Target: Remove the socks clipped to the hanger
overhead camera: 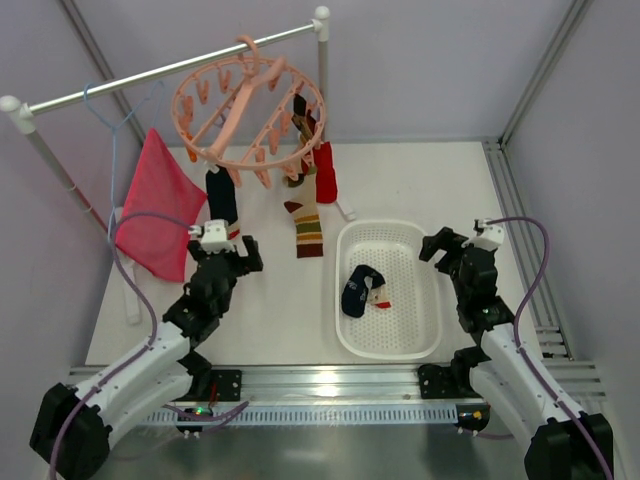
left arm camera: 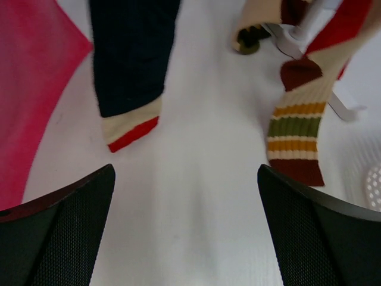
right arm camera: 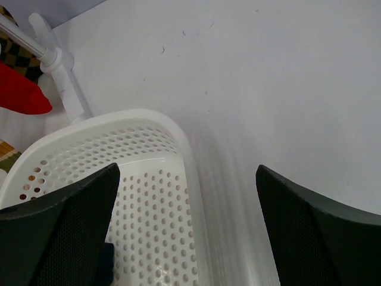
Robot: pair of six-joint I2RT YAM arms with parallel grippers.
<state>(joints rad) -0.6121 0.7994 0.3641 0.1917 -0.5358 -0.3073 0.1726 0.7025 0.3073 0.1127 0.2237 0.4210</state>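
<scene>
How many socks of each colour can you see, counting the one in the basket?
navy socks: 2
red sock: 1
striped sock: 1
diamond sock: 1
Total: 5

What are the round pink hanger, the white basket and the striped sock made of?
The hanger looks like moulded plastic, smooth and slightly glossy, pegs matching. The basket seems hard shiny plastic, with rows of round holes. The striped sock is knitted fabric, matt, visibly ribbed; which fibre, I cannot tell.
</scene>
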